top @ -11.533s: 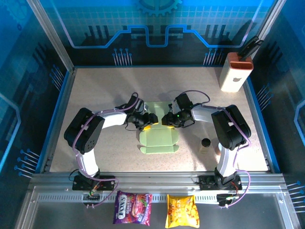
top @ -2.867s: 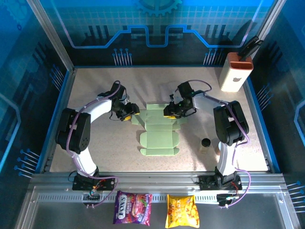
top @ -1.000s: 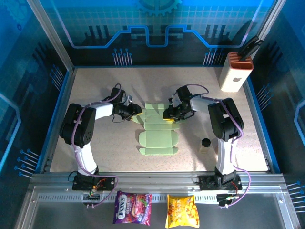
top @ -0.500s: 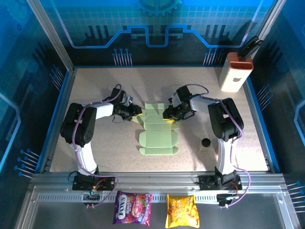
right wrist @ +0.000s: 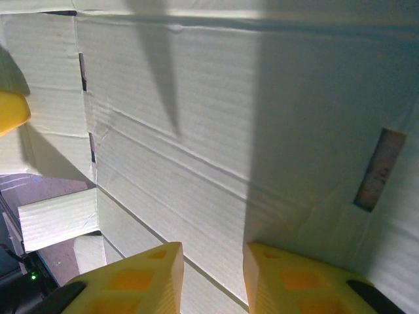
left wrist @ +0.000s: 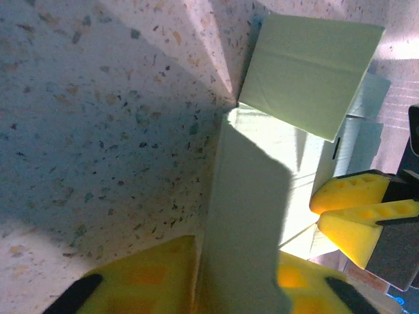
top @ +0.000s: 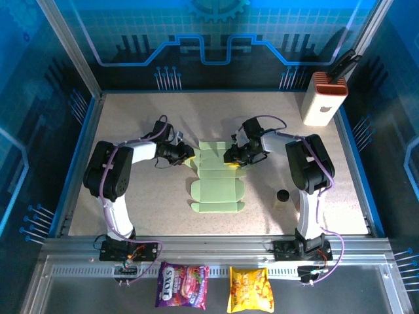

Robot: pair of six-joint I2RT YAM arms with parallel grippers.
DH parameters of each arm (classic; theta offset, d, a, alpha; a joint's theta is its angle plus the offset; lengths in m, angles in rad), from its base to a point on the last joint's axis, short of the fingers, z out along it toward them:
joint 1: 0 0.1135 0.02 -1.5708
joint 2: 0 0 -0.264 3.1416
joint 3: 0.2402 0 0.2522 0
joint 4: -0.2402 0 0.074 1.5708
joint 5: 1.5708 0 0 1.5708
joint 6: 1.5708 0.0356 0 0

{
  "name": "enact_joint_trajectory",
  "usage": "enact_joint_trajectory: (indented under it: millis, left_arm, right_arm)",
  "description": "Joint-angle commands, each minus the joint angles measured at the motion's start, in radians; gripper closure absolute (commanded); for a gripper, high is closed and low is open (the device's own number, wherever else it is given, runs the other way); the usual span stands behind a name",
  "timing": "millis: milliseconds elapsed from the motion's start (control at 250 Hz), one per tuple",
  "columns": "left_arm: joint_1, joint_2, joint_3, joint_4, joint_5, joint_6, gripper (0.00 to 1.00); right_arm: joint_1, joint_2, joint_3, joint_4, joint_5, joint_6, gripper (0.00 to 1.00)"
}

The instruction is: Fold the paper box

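overall: a speckled table (top: 131, 196) inside blue walls, with two arms bent inward over its middle.
paper box (top: 217, 190): pale green card sheet, mostly flat at the table's centre, with creases and flaps showing; its left flap stands up off the table.
white block (top: 322, 104): orange ribbed top, far right corner, well apart from the sheet.
left pincer (top: 186, 156): at the sheet's upper left edge, its yellow fingers (left wrist: 150, 275) still parted on either side of the raised flap (left wrist: 249, 216).
right pincer (top: 230, 157): at the sheet's upper right edge, fingers (right wrist: 131, 281) slightly parted, with nothing between them, tips close over the card (right wrist: 196, 98).
snack packets (top: 182, 285): two, in front of the arm bases, off the table.
small dark object (top: 283, 195): right of the sheet, near the right arm.
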Motion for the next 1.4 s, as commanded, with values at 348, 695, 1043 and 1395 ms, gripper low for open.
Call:
enact_joint_trajectory:
  millis: [348, 695, 1043, 1395]
  left_arm:
    - [-0.006, -0.098, 0.001, 0.009, 0.014, 0.042, 0.95]
    - [-0.006, -0.324, 0.004, 0.039, 0.071, 0.135, 1.0]
    - [-0.011, -0.546, 0.044, -0.015, 0.215, 0.283, 1.0]
    - [-0.018, -0.764, 0.003, -0.059, 0.415, 0.556, 1.0]
  right_arm:
    - [0.011, -0.122, -0.035, -0.005, 0.031, -0.011, 0.68]
    - [-0.007, -0.434, -0.017, -0.03, 0.054, -0.107, 0.67]
    - [-0.007, -0.682, 0.001, -0.087, 0.022, -0.422, 0.57]
    - [0.003, -0.821, 0.114, -0.247, -0.072, -0.711, 0.55]
